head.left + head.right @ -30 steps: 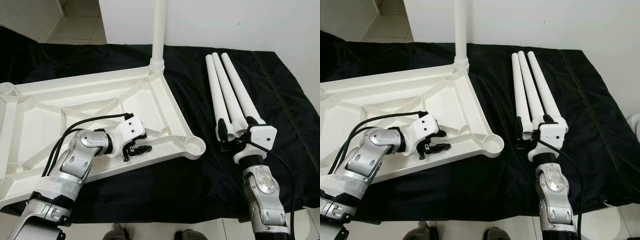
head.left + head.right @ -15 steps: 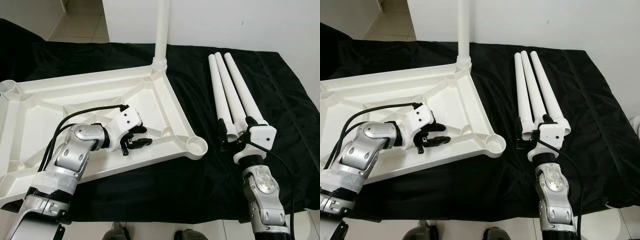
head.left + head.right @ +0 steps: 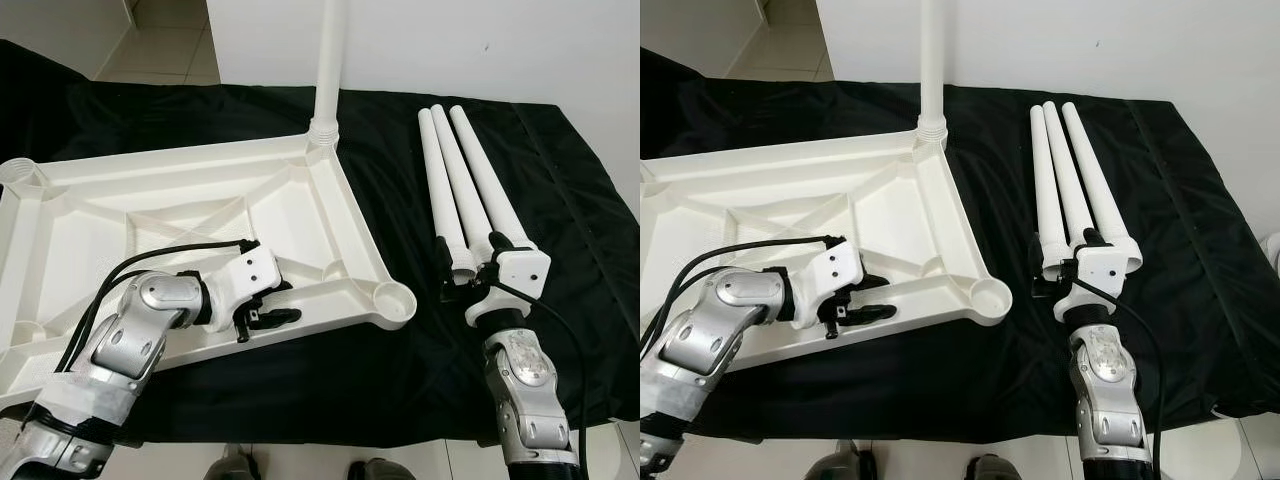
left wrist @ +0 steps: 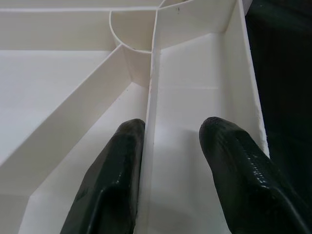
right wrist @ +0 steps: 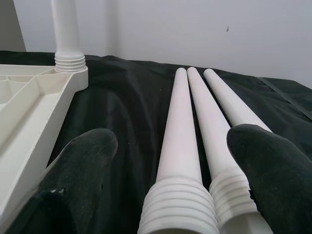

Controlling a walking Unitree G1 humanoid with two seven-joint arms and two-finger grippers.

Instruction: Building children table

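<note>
I see a black cloth (image 3: pixel 380 360) covering the work surface, white wall behind, tiled floor at far left. The white tabletop (image 3: pixel 150 205) lies upside down on the cloth's left half, ribbed underside up, round empty leg socket (image 3: pixel 393 296) at its near right corner. One leg (image 3: pixel 328 70) already stands upright in the far right corner socket, threaded collar at its base. Three loose legs (image 3: pixel 460 185) lie side by side right of the tabletop, touching one another, long axes running away from me, threaded ends nearest.

Left gripper (image 4: pixel 168 170) sits on the tabletop's near edge, fingers (image 4: pixel 114 180) apart, straddling a thin rib. Right gripper (image 5: pixel 170 175) is at the threaded ends of the loose legs, fingers (image 5: pixel 73 180) spread wide around two of them, not clamped.
</note>
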